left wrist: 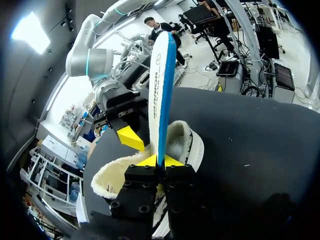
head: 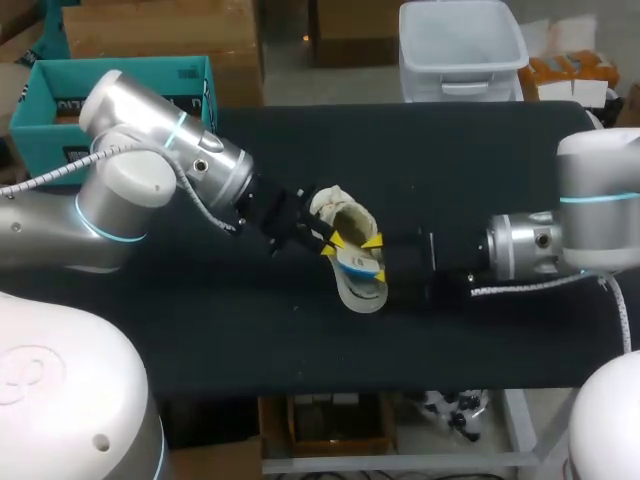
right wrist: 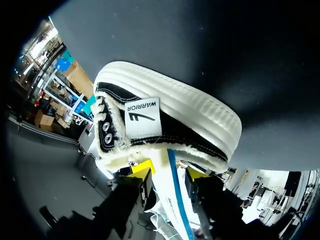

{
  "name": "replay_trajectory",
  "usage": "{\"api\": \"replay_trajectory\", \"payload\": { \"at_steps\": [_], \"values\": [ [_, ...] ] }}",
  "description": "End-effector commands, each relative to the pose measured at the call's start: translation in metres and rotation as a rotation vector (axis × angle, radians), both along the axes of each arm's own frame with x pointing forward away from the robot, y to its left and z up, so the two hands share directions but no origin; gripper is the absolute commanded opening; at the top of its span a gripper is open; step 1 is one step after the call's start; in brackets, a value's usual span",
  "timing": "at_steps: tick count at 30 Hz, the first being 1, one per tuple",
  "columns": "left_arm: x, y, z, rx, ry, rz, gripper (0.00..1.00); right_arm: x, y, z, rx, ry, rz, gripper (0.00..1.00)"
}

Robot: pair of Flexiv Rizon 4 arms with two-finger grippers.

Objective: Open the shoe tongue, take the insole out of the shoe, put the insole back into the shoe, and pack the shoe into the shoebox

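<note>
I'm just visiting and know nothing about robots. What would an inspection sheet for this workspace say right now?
Surface: black table.
Job's things: black shoe with a white sole, on the table; insole, white with a blue edge, at its opening.
Clutter: nothing seen.
Grippers: left gripper fingers pinch the insole; right gripper fingers straddle it, open.
Cables: braided cable on the left arm; another cable on the right arm.
Surroundings: teal box past the table's far left edge, possibly the shoebox.

Dim light from above, the black worktop [head: 480, 160] swallowing it; in the left wrist view a hot glare patch blazes beyond.
</note>
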State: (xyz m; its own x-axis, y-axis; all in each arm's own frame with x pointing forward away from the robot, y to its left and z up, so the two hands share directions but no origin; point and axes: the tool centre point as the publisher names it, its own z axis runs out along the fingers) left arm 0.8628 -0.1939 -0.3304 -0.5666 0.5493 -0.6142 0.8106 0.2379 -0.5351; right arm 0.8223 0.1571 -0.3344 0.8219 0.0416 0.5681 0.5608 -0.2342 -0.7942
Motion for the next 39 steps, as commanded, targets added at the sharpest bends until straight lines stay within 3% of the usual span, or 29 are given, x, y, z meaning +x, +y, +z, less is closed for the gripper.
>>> {"api": "replay_trajectory", "payload": {
  "at_steps": [1, 3, 7, 8, 9, 11, 14, 16, 19, 33, 39],
  "values": [
    [-0.001, -0.003, -0.002, 0.001, -0.002, 0.004, 0.0, -0.008, -0.005, 0.004, -0.014, -0.015, -0.025, 0.29],
    [-0.001, -0.004, -0.002, 0.001, -0.001, 0.006, 0.0, -0.006, -0.006, 0.003, -0.012, -0.023, -0.022, 0.0],
    [-0.005, -0.004, -0.001, 0.006, -0.002, 0.006, 0.0, 0.0, -0.007, 0.0, -0.006, -0.032, -0.012, 0.0],
    [-0.006, -0.003, 0.001, 0.006, -0.002, 0.005, 0.18, 0.001, -0.007, -0.001, -0.004, -0.033, -0.008, 0.0],
    [-0.008, -0.002, 0.003, -0.001, -0.001, -0.001, 0.42, 0.002, -0.008, -0.002, -0.003, -0.033, -0.006, 0.0],
    [-0.011, -0.001, 0.007, -0.011, -0.002, -0.009, 0.52, 0.002, -0.01, -0.002, -0.001, -0.033, -0.003, 0.0],
    [-0.017, 0.0, 0.012, -0.024, -0.013, -0.028, 0.55, 0.003, -0.012, -0.003, 0.0, -0.032, -0.003, 0.0],
    [-0.02, 0.0, 0.014, -0.033, -0.016, -0.035, 0.47, 0.004, -0.012, -0.004, 0.0, -0.031, -0.004, 0.0],
    [-0.022, -0.003, 0.016, -0.035, -0.02, -0.049, 0.0, 0.006, -0.013, -0.005, 0.002, -0.03, -0.001, 0.0],
    [0.009, -0.01, -0.004, 0.021, -0.02, 0.01, 0.0, 0.035, -0.006, -0.013, -0.012, 0.0, 0.034, 0.0],
    [0.013, -0.008, -0.009, 0.029, -0.006, 0.025, 0.0, 0.037, -0.003, -0.015, -0.022, 0.019, 0.04, 0.0]
  ]
}}
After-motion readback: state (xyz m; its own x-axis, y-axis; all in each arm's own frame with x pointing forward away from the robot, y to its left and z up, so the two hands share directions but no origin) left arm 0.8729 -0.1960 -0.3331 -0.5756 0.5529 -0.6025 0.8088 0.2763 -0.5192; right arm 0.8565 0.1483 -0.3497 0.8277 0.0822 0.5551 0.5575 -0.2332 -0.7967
